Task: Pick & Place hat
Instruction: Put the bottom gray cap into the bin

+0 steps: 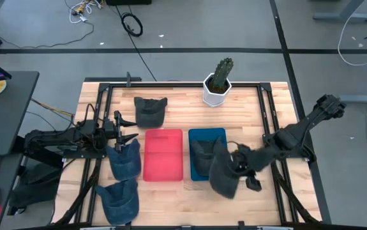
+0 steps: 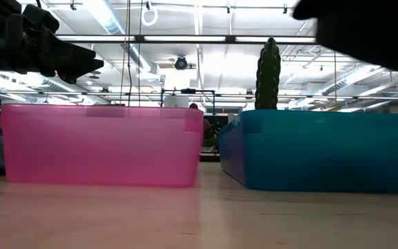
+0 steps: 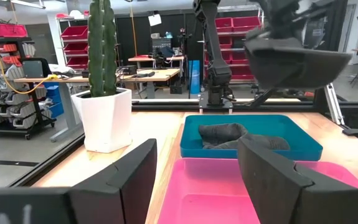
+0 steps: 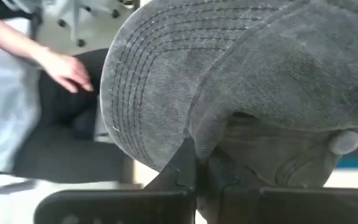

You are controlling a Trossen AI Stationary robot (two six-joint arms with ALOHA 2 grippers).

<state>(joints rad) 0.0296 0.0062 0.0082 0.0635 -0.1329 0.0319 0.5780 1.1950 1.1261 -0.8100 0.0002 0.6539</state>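
Right gripper [image 1: 239,167] pinched tight on grey hat [image 1: 224,174], held in air over blue bin [image 1: 207,133] near-right corner, partly past rim. Bin already holds one hat [image 1: 202,152]. Suggest: shift toward bin centre, lower until brim clears wall, then release. Left gripper [image 1: 127,130] fingers wide apart, empty, idle over blue hat [image 1: 124,160] beside pink bin [image 1: 163,154].

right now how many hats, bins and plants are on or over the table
hats: 5 – dark grey cap at the back, two blue denim caps on the left, one dark cap in the blue bin, one grey cap held by the right tool
bins: 2 – pink bin, blue bin
plants: 1 – potted cactus
total: 8
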